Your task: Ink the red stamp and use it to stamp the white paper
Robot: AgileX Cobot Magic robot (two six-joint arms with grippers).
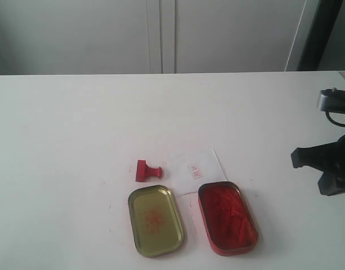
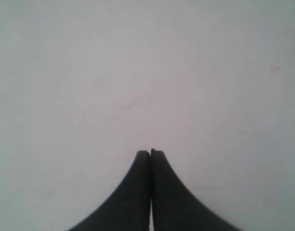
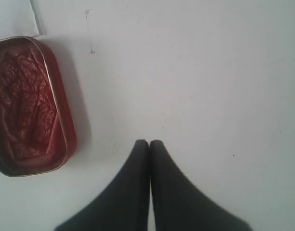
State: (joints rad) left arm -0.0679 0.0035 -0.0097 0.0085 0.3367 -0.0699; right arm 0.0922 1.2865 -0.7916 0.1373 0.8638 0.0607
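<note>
Right gripper (image 3: 149,143), jaws pressed together and empty, hangs over the table (image 3: 210,72), well right of the ink tin (image 3: 27,103). Left gripper (image 2: 150,152) is likewise closed, empty. Paper (image 1: 196,169) lies just behind the tin; stamp (image 1: 147,170) lies on its side, behind-left of it.

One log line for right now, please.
red stamp lying beside marked white paper | left gripper shut, empty | right gripper shut, empty

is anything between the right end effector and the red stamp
Only the flat white paper lies between the right end effector and the red stamp; the red ink tin sits just beside that line, nearer the camera.
</note>
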